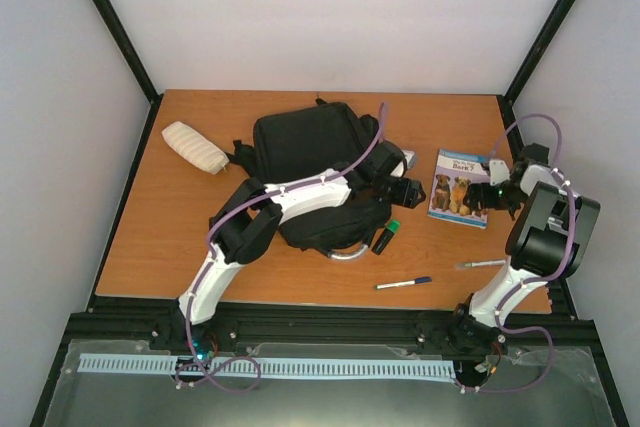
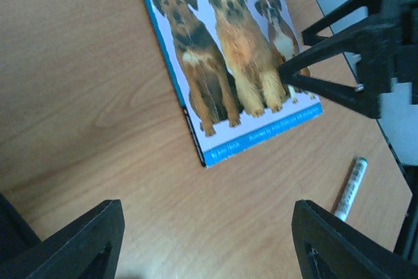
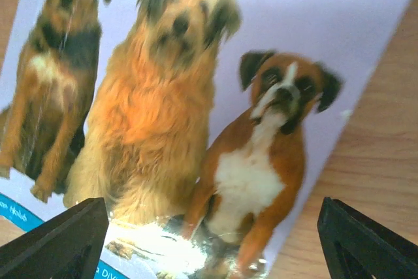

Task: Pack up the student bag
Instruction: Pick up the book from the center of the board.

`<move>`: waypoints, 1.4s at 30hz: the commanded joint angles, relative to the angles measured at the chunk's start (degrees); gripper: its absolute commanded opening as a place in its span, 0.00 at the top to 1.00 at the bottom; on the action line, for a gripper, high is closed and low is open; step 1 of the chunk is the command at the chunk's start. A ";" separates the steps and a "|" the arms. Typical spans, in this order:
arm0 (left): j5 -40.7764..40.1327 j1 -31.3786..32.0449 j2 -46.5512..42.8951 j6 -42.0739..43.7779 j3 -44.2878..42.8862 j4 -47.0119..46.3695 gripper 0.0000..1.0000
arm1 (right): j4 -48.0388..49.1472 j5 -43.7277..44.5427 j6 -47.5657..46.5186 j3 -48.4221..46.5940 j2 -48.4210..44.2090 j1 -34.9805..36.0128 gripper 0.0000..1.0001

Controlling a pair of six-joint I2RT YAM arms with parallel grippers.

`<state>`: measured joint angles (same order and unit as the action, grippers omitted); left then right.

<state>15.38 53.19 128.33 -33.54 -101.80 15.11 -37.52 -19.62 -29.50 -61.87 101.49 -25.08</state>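
Surveying from above: the orange-brown worktop (image 1: 150,247) carries everything.

Student bag (image 1: 300,142): black, lying flat just 12 o'clock of centre, with its silvery handle toward 6 o'clock. It looks closed or nearly so, and nothing is visibly inside. Packing seems barely begun.

Left arm (image 1: 290,197): stretched across the bag toward 3 o'clock. Left jaws released, spread wide over bare wood, nothing between them. They hang just beside the book's 9 o'clock edge, probably waiting to help with it.

Right arm (image 1: 540,227): folded back from the 5 o'clock corner. Right jaws also released, poised low over the book's 3 o'clock side. Contact cannot be told. The wide spread suits a thin flat thing that needs an edge grip.

Book (image 1: 460,187) (image 2: 228,50) (image 3: 196,96): pale cover with three dogs, flat at 3 o'clock, well apart from the bag. Likely the item in hand. A flat cover is hard to lift, so sliding or tipping it may be needed.

Cream pouch (image 1: 195,147): at 10 o'clock, just beside the bag, untouched.

Black marker (image 1: 385,237) with a green cap: at the bag's 4 o'clock corner.

Blue-capped pen (image 1: 403,283): at 5 o'clock, near the front edge.

White pen (image 1: 482,264) (image 2: 349,187): further toward 4 o'clock, near the right arm.
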 commanded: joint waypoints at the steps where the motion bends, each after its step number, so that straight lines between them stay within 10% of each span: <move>1: -1.09 -1.29 3.10 -1.78 -6.15 3.23 0.28 | -0.06 -0.60 5.46 -6.40 1.04 -0.67 0.12; 19: 2.27 -1.27 1.79 -2.30 -3.69 5.30 0.27 | -1.20 -0.73 6.05 -18.32 17.46 5.61 0.27; 28: -2.94 -1.79 2.51 -6.17 -2.14 6.04 0.27 | 3.25 2.70 1.26 -3.80 10.33 14.02 0.38; 42: -2.76 -2.13 1.07 -10.66 0.56 5.33 0.28 | -3.62 -0.71 6.21 1.20 -17.08 12.42 0.19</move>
<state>13.17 51.86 130.34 -42.28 -100.82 18.87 -38.98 -18.85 -25.36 -62.70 90.76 -12.40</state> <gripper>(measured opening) 0.728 0.809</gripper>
